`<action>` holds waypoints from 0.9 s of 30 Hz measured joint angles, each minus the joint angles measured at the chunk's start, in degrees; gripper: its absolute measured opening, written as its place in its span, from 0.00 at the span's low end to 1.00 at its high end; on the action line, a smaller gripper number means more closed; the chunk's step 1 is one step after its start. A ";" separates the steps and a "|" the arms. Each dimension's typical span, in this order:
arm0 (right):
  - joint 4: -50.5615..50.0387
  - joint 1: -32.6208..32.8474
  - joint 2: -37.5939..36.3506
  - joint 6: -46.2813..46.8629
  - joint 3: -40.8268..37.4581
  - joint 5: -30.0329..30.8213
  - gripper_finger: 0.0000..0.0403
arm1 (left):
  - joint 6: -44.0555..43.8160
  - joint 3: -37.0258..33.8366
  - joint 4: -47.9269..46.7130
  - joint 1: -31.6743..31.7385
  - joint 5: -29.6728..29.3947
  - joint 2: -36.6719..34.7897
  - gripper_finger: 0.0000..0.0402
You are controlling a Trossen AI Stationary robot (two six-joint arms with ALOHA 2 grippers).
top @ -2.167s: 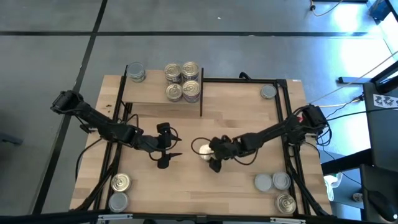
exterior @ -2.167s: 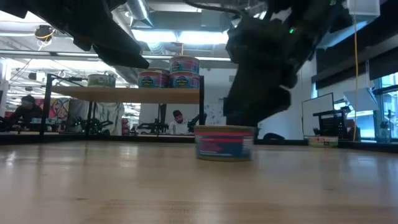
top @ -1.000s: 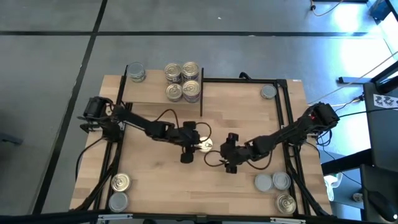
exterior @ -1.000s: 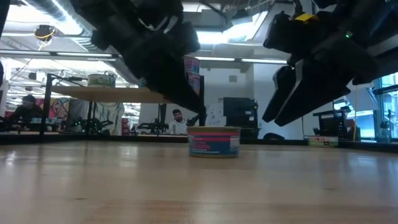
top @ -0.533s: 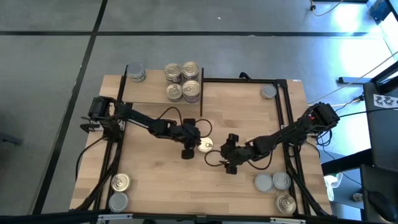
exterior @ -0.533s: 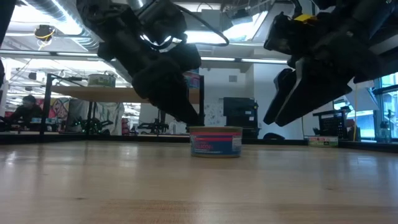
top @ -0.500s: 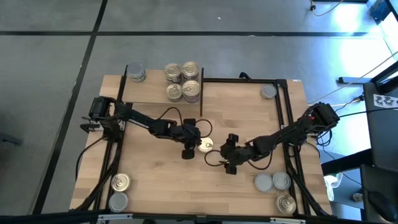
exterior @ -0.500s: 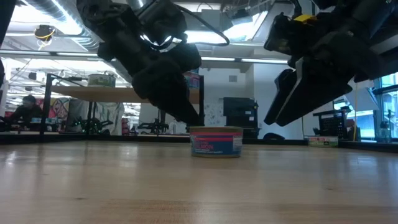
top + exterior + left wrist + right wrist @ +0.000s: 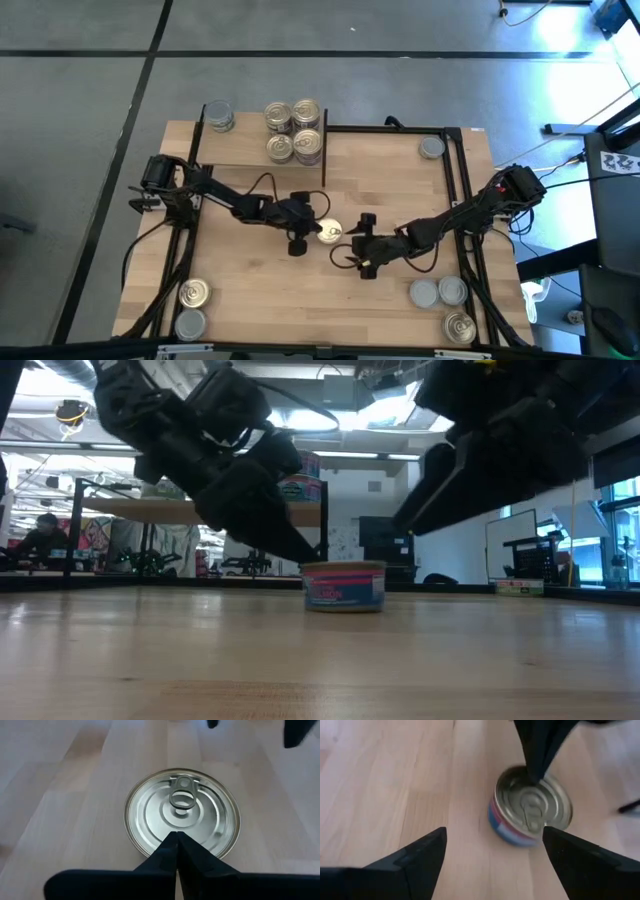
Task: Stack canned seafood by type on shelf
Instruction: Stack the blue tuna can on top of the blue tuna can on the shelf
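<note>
From above, a single pull-tab tin (image 9: pixel 329 233) stands mid-bench (image 9: pixel 260 300), flanked by both arms: the left gripper (image 9: pixel 308 229) touches or nearly touches its edge, while the right gripper (image 9: pixel 358 245) waits just beside it on the other side. On the shelf (image 9: pixel 250 152) at the far left corner, four tins (image 9: pixel 293 130) stand clustered and one grey-topped tin (image 9: pixel 219 116) sits apart; others wait at the bench's near corners.

At bench level, the tin (image 9: pixel 343 585), banded pink and blue, rests flat on the wood with the left arm's dark fingertips down at its rim and the right arm raised above.

The left wrist camera shows the left gripper (image 9: pixel 177 840) with its fingers pressed together, tips over the tin's (image 9: pixel 182 813) near rim, holding nothing.

The right wrist camera shows the right gripper (image 9: pixel 492 851) spread wide and empty, the tin (image 9: pixel 532 807) ahead of it.

The pick-up appears not yet made; the left fingers would likely need to part and straddle the tin before any lift to the shelf.
</note>
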 joint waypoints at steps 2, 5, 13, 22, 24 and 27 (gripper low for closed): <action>1.87 0.00 0.00 -2.90 0.00 0.13 0.82 | -0.86 -1.16 2.06 0.00 0.04 0.04 0.01; 5.19 -0.02 0.61 -7.45 0.04 1.72 0.82 | -1.86 -1.98 2.96 0.00 0.08 0.02 0.01; 7.16 0.01 4.52 -20.77 0.07 6.85 0.82 | -2.39 -2.30 3.69 -0.02 0.25 0.11 0.01; 8.08 0.01 10.45 -37.66 0.05 10.19 0.82 | -2.19 -2.36 3.79 0.02 0.33 0.13 0.01; 8.88 0.01 11.42 -41.26 0.07 11.88 0.82 | -2.22 -2.78 4.45 -0.02 0.34 0.13 0.01; 10.05 -0.02 12.69 -45.63 0.07 13.25 0.82 | -2.74 -3.76 6.12 -0.02 0.32 0.13 0.01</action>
